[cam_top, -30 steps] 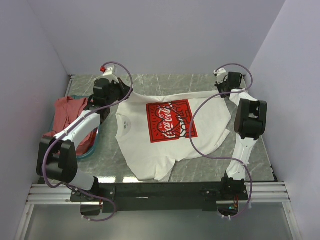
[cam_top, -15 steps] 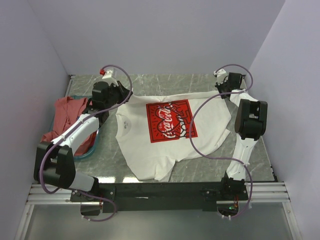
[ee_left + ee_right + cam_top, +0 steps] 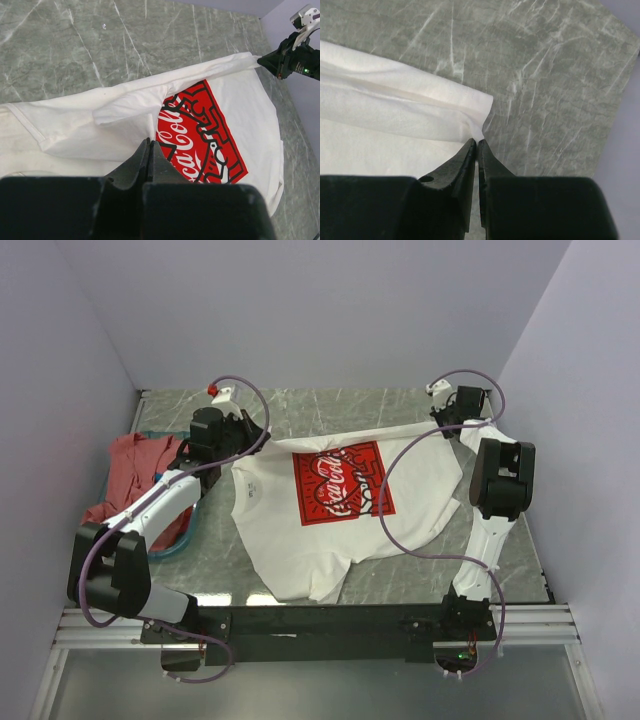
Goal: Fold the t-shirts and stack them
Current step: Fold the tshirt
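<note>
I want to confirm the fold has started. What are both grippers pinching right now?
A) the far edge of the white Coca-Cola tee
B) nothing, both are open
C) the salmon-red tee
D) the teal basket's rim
A: the left gripper and right gripper are each shut on the far edge of the white Coca-Cola tee, while the salmon-red tee lies off to the left.

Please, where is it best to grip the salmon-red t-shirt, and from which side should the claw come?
Probably its bunched folds, from straight above: the salmon-red t-shirt lies crumpled over the teal basket, showing no flat hem to slide under. The left claw, nearest, is shut on the white Coca-Cola t-shirt.
</note>
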### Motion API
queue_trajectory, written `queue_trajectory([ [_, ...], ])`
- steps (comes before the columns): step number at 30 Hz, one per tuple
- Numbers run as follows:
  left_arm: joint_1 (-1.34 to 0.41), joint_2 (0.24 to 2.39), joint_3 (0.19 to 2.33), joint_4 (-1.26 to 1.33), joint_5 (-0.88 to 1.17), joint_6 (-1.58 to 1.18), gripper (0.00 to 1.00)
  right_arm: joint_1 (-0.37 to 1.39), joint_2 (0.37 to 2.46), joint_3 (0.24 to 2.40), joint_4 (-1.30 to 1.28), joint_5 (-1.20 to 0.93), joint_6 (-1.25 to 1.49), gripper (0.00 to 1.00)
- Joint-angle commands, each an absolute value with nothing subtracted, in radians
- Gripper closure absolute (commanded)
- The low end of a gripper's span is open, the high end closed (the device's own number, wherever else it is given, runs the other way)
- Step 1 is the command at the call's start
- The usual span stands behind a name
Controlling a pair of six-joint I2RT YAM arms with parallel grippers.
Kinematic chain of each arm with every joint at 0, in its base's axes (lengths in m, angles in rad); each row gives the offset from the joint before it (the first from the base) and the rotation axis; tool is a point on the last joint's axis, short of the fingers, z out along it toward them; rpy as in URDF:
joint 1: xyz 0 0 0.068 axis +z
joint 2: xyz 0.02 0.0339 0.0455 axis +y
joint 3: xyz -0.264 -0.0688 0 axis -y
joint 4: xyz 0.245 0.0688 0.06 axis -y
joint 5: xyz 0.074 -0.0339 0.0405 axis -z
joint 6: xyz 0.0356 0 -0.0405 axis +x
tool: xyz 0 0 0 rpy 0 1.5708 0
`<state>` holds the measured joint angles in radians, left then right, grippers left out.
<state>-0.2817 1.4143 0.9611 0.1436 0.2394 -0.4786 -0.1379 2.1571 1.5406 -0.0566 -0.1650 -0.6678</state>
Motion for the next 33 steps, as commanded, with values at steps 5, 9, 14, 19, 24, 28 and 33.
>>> queue_trajectory([
  [5,-0.288,1.368,0.959,0.144,0.262,-0.451,1.0,-0.149,2.112,1.52,-0.061,-0.133,-0.721,0.87],
  [9,-0.288,1.364,0.959,0.138,0.265,-0.449,1.0,-0.149,2.111,1.513,-0.06,-0.13,-0.724,0.86],
  [14,-0.29,1.35,0.954,0.126,0.268,-0.44,1.0,-0.149,2.112,1.509,-0.055,-0.127,-0.721,0.85],
  [19,-0.288,1.33,0.948,0.114,0.267,-0.43,1.0,-0.149,2.114,1.505,-0.052,-0.126,-0.724,0.84],
  [24,-0.288,1.327,0.945,0.109,0.278,-0.428,1.0,-0.149,2.114,1.505,-0.054,-0.121,-0.726,0.84],
  [28,-0.29,1.33,0.946,0.098,0.291,-0.425,1.0,-0.149,2.115,1.503,-0.058,-0.12,-0.73,0.83],
  [33,-0.291,1.333,0.945,0.086,0.298,-0.417,1.0,-0.149,2.115,1.5,-0.061,-0.118,-0.741,0.83],
])
